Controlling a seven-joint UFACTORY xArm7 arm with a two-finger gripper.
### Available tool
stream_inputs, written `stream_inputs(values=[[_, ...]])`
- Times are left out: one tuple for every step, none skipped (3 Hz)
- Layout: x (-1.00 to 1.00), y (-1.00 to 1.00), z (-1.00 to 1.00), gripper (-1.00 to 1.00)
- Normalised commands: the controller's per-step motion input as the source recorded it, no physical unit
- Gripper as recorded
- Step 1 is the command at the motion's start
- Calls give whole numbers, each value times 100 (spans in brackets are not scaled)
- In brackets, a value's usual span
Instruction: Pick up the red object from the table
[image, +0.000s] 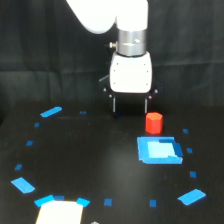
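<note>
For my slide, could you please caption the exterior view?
Open gripper poised behind the red object beside a blue patch.

A black table (90, 160) lies mostly bare, with flat blue tape marks scattered around its edges that pose no obstruction. The only raised item is a small red object (154, 123), standing upright just behind a flat blue square patch (158, 150). Open room surrounds it on the exterior view's right, front and above. On its far left side, the white gripper (130, 105) hangs close by, its two thin dark fingers spread and pointing down; whether their tips touch the table is hard to tell. A pale block (59, 212) sits at the near edge, well apart.
</note>
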Motion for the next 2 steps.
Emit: stream_inputs(values=[[66, -100, -59, -26], [-61, -54, 59, -99]])
